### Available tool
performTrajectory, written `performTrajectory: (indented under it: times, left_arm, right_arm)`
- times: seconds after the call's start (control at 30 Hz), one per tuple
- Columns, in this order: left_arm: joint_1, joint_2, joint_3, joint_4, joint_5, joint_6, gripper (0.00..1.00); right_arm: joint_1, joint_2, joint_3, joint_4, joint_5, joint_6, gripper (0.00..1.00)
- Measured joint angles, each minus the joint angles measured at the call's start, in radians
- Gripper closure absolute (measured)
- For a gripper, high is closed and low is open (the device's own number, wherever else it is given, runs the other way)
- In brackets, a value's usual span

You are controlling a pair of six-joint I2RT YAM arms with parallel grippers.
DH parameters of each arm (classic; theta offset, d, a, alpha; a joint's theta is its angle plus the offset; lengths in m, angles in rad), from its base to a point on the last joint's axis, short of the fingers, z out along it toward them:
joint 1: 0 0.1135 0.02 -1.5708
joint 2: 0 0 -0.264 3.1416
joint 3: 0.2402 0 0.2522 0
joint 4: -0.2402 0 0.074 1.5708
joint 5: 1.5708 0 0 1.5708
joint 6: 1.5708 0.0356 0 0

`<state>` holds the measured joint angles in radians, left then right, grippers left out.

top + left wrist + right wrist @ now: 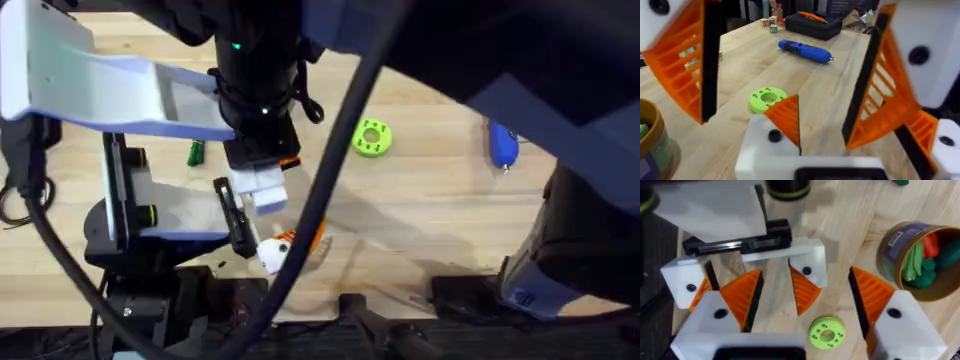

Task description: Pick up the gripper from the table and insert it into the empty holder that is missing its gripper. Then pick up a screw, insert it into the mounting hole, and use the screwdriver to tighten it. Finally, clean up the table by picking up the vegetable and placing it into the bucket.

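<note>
Pale wooden desk (440, 200) carries the fixture, where the gripper (804, 290) seems already seated in the holder (812, 255), so I judge the screw step comes next. Both the left pincer (775, 132) and the right pincer (805, 271) stand open and empty around it. The next move calls for fetching a screw (I cannot make one out), then the screwdriver (502, 145).

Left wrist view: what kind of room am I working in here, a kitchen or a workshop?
Most likely a workshop or robotics lab bench, not a kitchen. A bare wooden table carries a blue screwdriver, a black tool case stands at its far edge, and a lime-green disc lies nearer.
</note>
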<state>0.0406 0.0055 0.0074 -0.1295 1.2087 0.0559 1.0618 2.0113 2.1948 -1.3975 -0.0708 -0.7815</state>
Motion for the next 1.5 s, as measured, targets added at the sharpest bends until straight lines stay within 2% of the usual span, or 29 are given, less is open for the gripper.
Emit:
performTrajectory:
  times: [0.4,0.63,0.8,1.07,1.13,1.17,1.37,1.5]
  left_arm:
    - [0.000,0.000,0.000,0.000,0.000,0.000,0.015]
    - [0.000,0.000,0.000,0.000,0.000,0.000,0.015]
    - [0.000,0.000,0.000,0.000,0.000,0.000,0.015]
    - [0.000,0.000,0.000,0.000,0.000,0.000,0.016]
    - [0.000,0.000,0.000,0.000,0.000,0.000,0.015]
    - [0.000,0.000,0.000,0.000,0.000,0.000,0.015]
    - [0.000,0.000,0.000,0.000,0.000,0.000,0.015]
    - [0.000,0.000,0.000,0.000,0.000,0.000,0.015]
  right_arm:
    - [-0.014,0.000,0.000,-0.025,-0.006,0.000,0.011]
    - [-0.052,-0.008,-0.003,-0.100,-0.073,-0.006,0.011]
    - [-0.080,-0.057,-0.005,-0.126,-0.096,-0.005,0.010]
    - [-0.133,-0.151,-0.015,-0.124,-0.111,0.080,0.011]
    - [-0.150,-0.180,-0.046,-0.110,-0.110,0.112,0.010]
    - [-0.181,-0.234,-0.124,-0.041,-0.096,0.177,0.010]
    - [-0.248,-0.397,-0.395,0.153,-0.024,0.333,0.010]
    - [-0.309,-0.510,-0.558,0.272,0.029,0.496,0.010]
